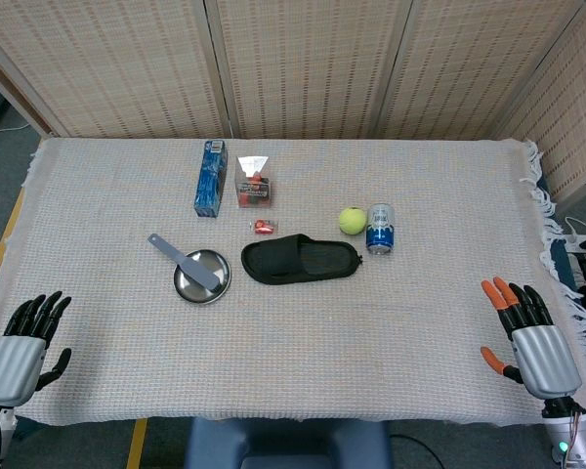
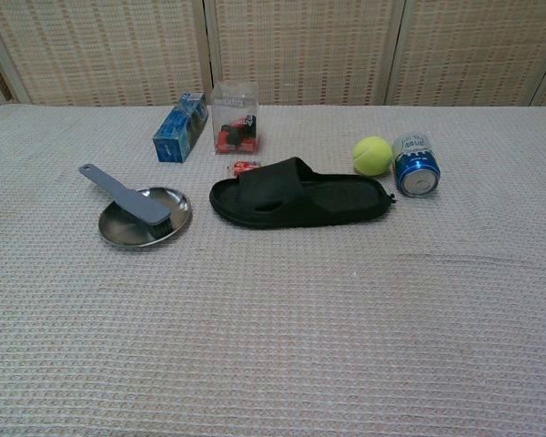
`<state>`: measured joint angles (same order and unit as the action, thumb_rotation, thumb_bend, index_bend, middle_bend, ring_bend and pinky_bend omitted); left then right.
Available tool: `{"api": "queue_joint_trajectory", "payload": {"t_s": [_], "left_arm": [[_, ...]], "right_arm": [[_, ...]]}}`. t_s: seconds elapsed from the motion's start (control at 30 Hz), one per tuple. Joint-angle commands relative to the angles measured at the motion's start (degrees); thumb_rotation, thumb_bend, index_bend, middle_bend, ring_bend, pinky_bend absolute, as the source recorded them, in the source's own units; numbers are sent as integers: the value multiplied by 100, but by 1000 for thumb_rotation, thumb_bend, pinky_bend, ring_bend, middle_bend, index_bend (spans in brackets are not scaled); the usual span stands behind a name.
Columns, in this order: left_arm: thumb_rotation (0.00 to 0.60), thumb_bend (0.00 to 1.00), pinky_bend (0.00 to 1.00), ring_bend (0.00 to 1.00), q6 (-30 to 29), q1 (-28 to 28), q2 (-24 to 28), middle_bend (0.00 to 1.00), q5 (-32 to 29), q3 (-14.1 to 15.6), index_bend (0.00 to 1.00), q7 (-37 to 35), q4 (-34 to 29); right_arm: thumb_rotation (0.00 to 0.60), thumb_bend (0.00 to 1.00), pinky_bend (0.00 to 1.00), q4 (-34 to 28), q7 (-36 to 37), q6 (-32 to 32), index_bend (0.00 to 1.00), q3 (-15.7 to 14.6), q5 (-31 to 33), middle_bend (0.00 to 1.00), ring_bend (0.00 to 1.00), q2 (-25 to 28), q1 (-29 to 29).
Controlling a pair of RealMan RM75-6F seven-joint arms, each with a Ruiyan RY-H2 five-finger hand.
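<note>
Both hands empty, fingers spread: left hand (image 1: pixel 21 344) is nearest the steel dish (image 1: pixel 201 277), which lies up-right of it; right hand (image 1: pixel 532 337) sits well apart from the can (image 1: pixel 379 229)

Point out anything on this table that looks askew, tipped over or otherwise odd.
Two things stand out. The blue drink can lies on its side beside the yellow-green tennis ball. The grey brush rests slanted across the round steel dish, its handle overhanging the rim.

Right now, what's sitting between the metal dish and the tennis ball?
The black slipper lies between the metal dish and the tennis ball, toe end toward the dish. Both the head and chest views show it.
</note>
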<state>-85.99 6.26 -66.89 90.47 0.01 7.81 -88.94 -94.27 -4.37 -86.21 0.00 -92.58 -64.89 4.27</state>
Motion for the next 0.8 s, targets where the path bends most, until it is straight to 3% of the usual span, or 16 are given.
{"api": "queue_joint_trajectory", "payload": {"t_s": [0.03, 0.27, 0.33, 0.43, 0.5, 0.63, 0.73, 0.8], "left_arm": [[600, 396, 108, 0, 57, 26, -16, 0, 35, 22, 0, 0, 7], [600, 402, 181, 17, 647, 415, -151, 0, -20, -70, 0, 124, 91], [600, 418, 331, 137, 934, 655, -188, 0, -50, -172, 0, 210, 96], [600, 459, 659, 431, 1445, 1083, -238, 4, -104, -340, 0, 266, 127], [600, 480, 739, 508, 1760, 1309, -276, 10, -196, -426, 1, 286, 149], [600, 500, 801, 565, 2049, 1514, -314, 18, -298, -502, 1, 347, 163], [600, 546, 829, 598, 3131, 2235, -653, 23, -771, -782, 1, 362, 443], [600, 545, 846, 622, 3401, 2453, -824, 26, -937, -871, 2, 314, 629]], "right_arm": [[600, 151, 0, -28, -53, 100, 0, -49, -4, 0, 0, 24, 15], [600, 151, 0, -29, -70, 93, 0, -21, 69, 0, 0, 64, -9], [600, 151, 0, -10, -90, 116, 0, -15, 109, 0, 0, 64, -12], [600, 151, 0, 2, -137, 151, 0, 11, 171, 0, 0, 43, -3], [600, 151, 0, 13, -171, 166, 0, 21, 191, 0, 0, 23, 2], [600, 151, 0, 20, -209, 189, 0, 27, 218, 0, 0, 8, 7], [600, 151, 0, 66, -311, 306, 0, 62, 349, 0, 0, -49, 41], [600, 151, 0, 75, -340, 358, 0, 75, 405, 0, 0, -64, 57]]}}
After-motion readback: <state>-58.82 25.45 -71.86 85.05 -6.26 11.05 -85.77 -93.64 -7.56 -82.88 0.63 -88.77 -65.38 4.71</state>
